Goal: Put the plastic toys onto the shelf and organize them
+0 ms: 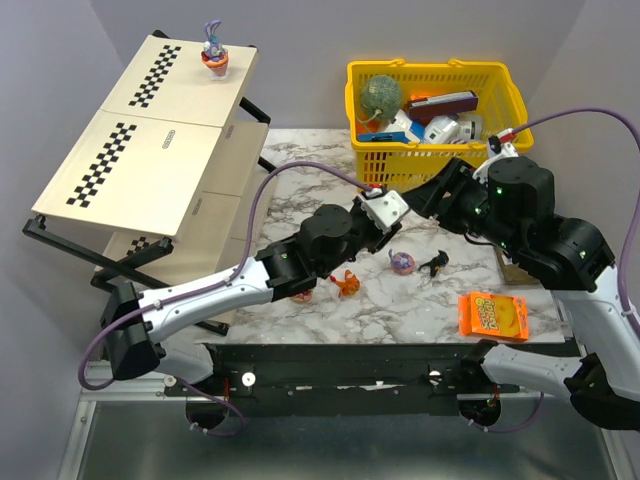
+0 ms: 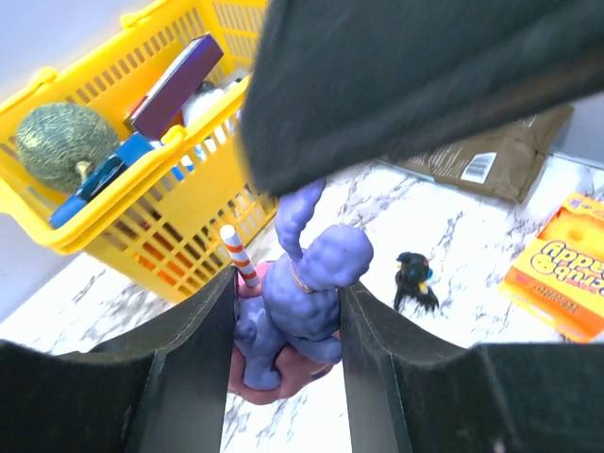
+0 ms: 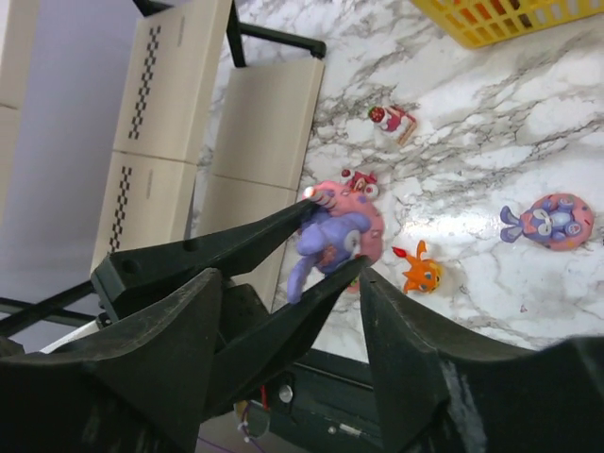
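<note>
A purple rabbit on a pink doughnut (image 2: 311, 274) is pinched between my left gripper's (image 2: 288, 311) fingers, above the marble table. In the right wrist view the same toy (image 3: 335, 241) sits at the tips of the left gripper's thin fingers. My right gripper (image 3: 291, 311) stands open around them, touching nothing. From above, the two grippers meet at mid-table, left (image 1: 388, 232) and right (image 1: 425, 195), and they hide the held toy. One rabbit toy (image 1: 213, 55) stands on the shelf's (image 1: 150, 150) top tier. On the table lie orange (image 1: 348, 284), pink-purple (image 1: 401, 262) and black (image 1: 434, 264) toys.
A yellow basket (image 1: 435, 115) with a green ball and boxes stands at the back. An orange snack packet (image 1: 493, 315) lies at the front right. A brown packet (image 2: 491, 160) lies near the basket. A small red toy (image 3: 392, 118) lies near the shelf's foot.
</note>
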